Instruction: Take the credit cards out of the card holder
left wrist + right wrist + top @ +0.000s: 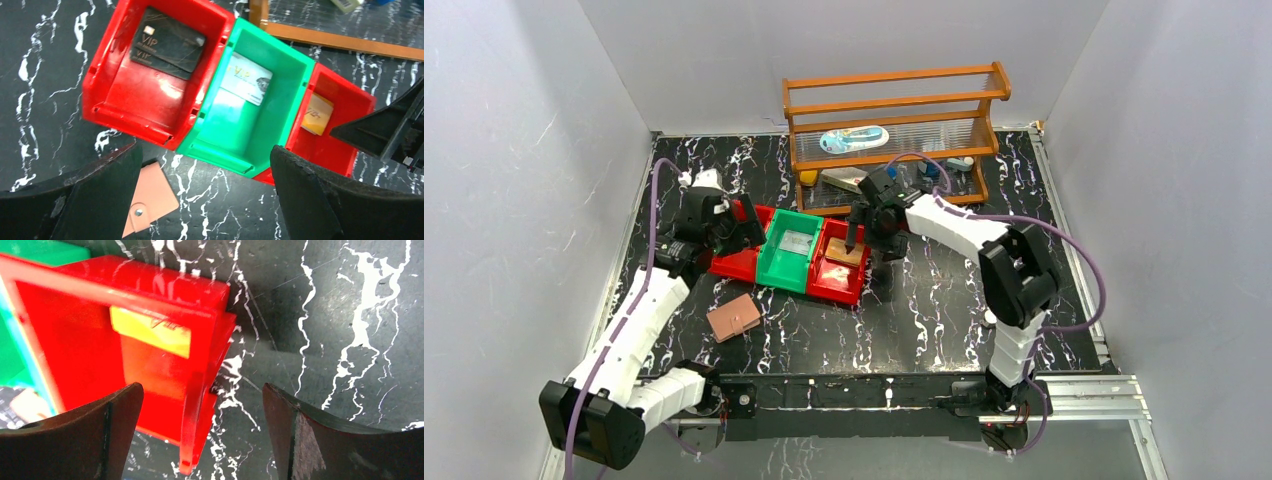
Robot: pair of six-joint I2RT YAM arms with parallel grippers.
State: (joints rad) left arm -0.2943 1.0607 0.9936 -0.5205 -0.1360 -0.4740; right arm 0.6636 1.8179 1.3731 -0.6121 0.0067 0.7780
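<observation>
Both grippers open and empty over the bins, four cards out of the holder.
Ahead of the wide-spread left gripper (205, 155), two black cards lie in the left red bin (150, 115), the silver card (246, 79) in the green bin (235, 145) and the orange card (316, 115) in the right red bin (340, 145). The right gripper (201, 390) hangs over that last bin's edge. The folded card holder (150, 200) lies on the table (50, 100), just beside the left gripper's finger.
</observation>
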